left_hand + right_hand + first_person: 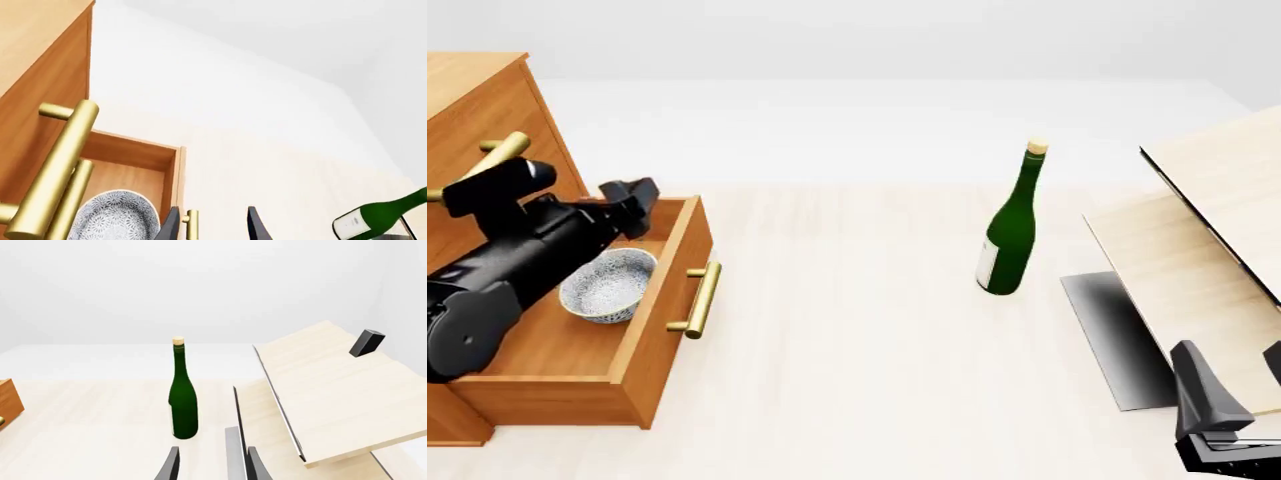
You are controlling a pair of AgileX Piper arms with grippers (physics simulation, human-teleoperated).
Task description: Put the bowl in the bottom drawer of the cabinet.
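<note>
**Bowl sits in pulled-out drawer**

Speckled white round bowl (607, 284) rests inside the open bottom drawer (662, 335) of the orange-brown wooden cabinet (474, 100). Left gripper (634, 205) hovers above it, fingers apart and empty. Right gripper (210, 464) is parted too, facing the green glass wine bottle (1012, 228).

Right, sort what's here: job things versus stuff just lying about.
Job:
- bowl, already sitting in the bottom drawer
- bottom drawer, pulled open
- cabinet

Lying about:
- green wine bottle, upright
- pale wood boards
</note>
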